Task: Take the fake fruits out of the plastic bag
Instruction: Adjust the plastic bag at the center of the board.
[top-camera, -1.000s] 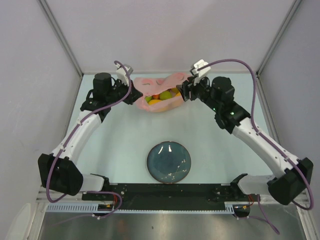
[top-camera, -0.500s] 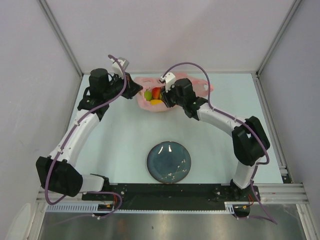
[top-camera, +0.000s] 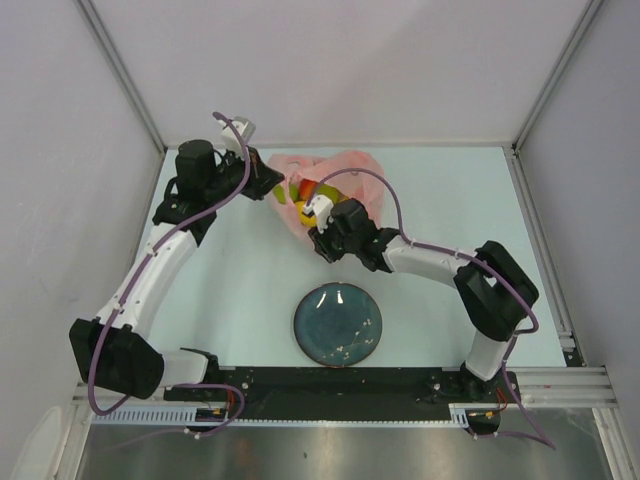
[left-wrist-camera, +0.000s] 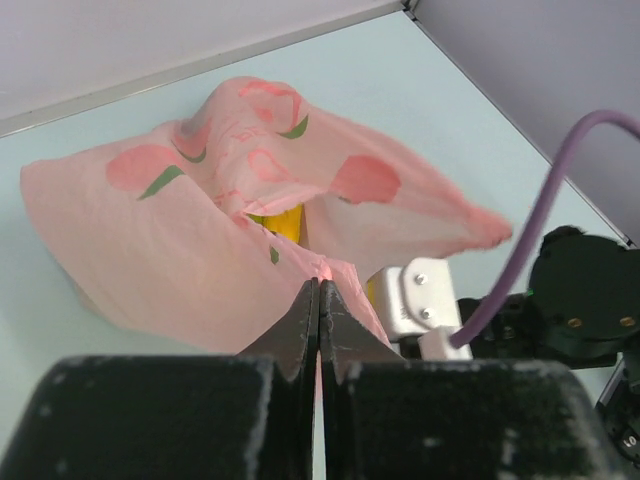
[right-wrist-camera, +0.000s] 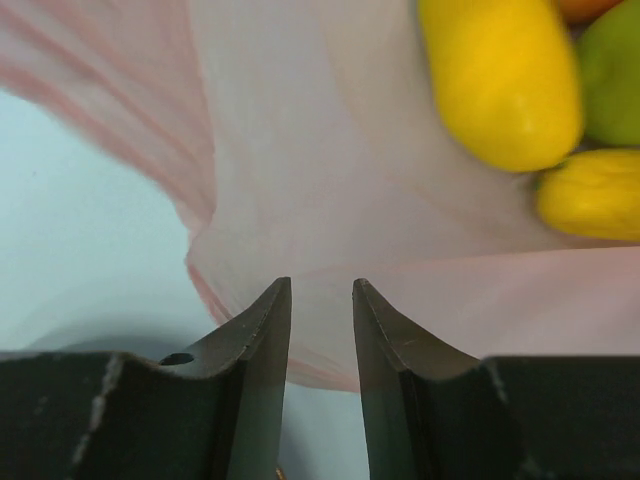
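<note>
Pink, crinkled, see-through plastic: the plastic bag lies on the far middle of the pale table, between two black-and-white arms.

The left arm rises from its base at the near left edge and stretches far forward, with its wrist bent in toward the bag's left end. The left gripper has its jaws pressed together on the bag's rim.

The right arm is folded. Its elbow stands above its base at the near right, and its forearm reaches left across the table to the bag's near side. The right gripper has its jaws a narrow gap apart, and bag film runs through the gap. Whether they pinch the film cannot be told.

The bag's long axis runs left to right. Its mouth gapes at the left end, between the two grippers.

The fake fruits are inside the bag. The right wrist view shows a yellow mango, a green fruit touching it, and a second yellow fruit just below.

A round dark blue-grey plate lies nearer the bases, well apart from the bag.
</note>
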